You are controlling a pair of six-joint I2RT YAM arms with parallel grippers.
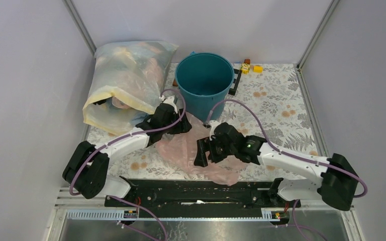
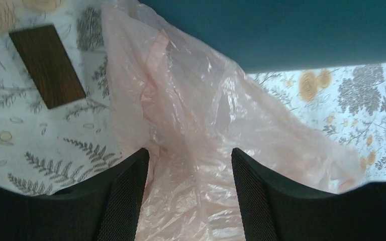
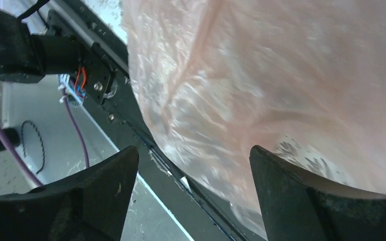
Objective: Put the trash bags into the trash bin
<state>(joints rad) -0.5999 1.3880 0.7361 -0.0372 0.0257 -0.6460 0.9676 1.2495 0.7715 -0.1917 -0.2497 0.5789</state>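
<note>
Grey walls close in a counter [image 1: 281,100] spread with a fern-and-flower cloth, and on it the pale-pink trash bag [image 1: 181,148] lies crumpled and mostly flat between the two arms, its far edge against the foot of the teal trash bin [image 1: 203,83] and its near edge reaching the black rail [image 1: 181,191] along the front. A cloudy yellowish sack [image 1: 125,80] stuffed with more bags leans just left of the bin, and a small dark wooden block [image 2: 47,65] lies on the cloth beside the bag. The left tool [image 2: 188,193] sits low over the far part of the bag with its jaws apart, a ruffle of film rising between them but not pinched; the right tool [image 3: 193,196] hangs over the near part, jaws spread wide, holding nothing. I judge the bag to be nearly weightless, limp and slippery: it will sag and trail from any one pinch, slide out of a shallow bite, and may drag on the bin's rim or cling to a finger on release. A gathered fold gives the best hold, with several layers bunched between the pads, and the ruffle between the left jaws looks a fair place; a flat single layer against the cloth would be hard to pick up. Lifting high enough for the hanging tail to pass the rim seems the main care
</note>
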